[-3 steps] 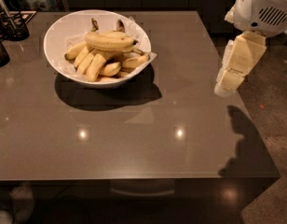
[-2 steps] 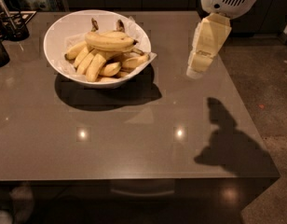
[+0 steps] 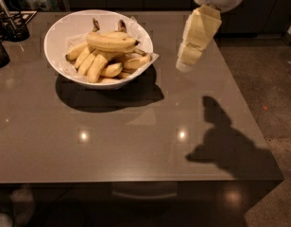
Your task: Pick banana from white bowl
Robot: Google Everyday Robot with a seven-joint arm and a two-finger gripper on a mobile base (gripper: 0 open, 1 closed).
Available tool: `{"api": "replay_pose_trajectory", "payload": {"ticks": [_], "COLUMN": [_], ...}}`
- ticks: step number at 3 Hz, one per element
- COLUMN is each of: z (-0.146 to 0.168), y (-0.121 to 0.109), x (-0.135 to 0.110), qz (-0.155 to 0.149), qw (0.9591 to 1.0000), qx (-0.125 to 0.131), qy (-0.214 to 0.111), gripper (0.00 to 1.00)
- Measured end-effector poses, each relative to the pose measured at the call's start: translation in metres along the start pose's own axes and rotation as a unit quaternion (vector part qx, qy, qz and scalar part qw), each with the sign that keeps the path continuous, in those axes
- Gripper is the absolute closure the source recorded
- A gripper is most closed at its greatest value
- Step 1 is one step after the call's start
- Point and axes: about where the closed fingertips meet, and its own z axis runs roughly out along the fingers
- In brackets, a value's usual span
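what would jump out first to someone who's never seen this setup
The white bowl heaped with yellow bananas stands out at the far left of the dark table, with one thick banana lying across the top of the pile. To its right, the pale gripper hangs above the table, apart from the bowl, throwing a big shadow toward the near right corner.

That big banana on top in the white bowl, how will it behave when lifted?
The banana looks firm, so probably stiff, though bruisable. It lies loose atop smaller bananas in the bowl, so it may rock or slide when nudged. The tool hangs right of the bowl.
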Motion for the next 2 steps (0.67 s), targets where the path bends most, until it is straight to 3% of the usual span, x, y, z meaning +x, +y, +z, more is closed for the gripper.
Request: {"api": "replay_pose_trajectory", "payload": {"ticks": [1, 2], "z": [0.0089, 0.01], "y": [-0.0178, -0.0201], "x": [-0.0445, -0.0501], "qz": [0.011, 0.009], "qw": [0.9999, 0.9999], "qx": [-0.006, -0.001], "qy": [-0.003, -0.01], "gripper": [0.0, 0.0]}}
